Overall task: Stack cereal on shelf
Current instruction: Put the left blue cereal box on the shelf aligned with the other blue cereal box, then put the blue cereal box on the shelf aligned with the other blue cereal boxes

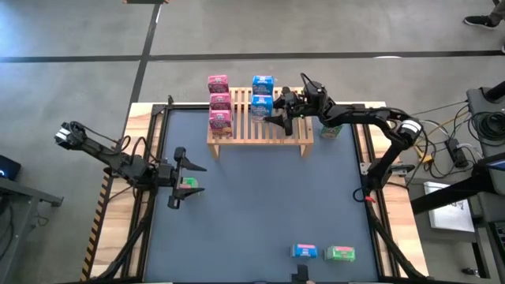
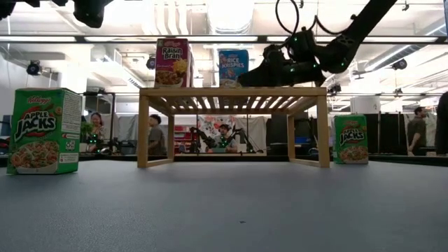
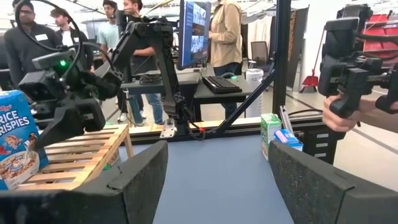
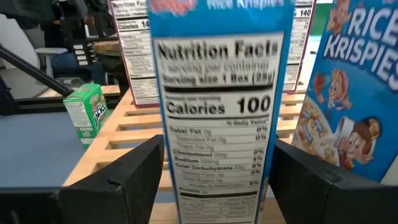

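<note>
The wooden slatted shelf (image 1: 260,126) stands at the table's far middle. On it three pink cereal boxes (image 1: 219,101) stand in a row at its left. Two blue boxes stand beside them, one far (image 1: 263,83) and one nearer (image 4: 217,93). My right gripper (image 4: 217,143) reaches level over the shelf from the right. It is open, one finger on each side of the nearer blue box, which stands upright on the slats. My left gripper (image 1: 188,175) hovers open over the table's left, above a green box (image 2: 42,129) standing on the table.
A green box (image 1: 330,130) stands on the table by the shelf's right end. A blue box (image 1: 304,251) and a green one (image 1: 341,252) lie near the front edge. The table's middle (image 1: 260,197) is bare. People stand beyond the far edge.
</note>
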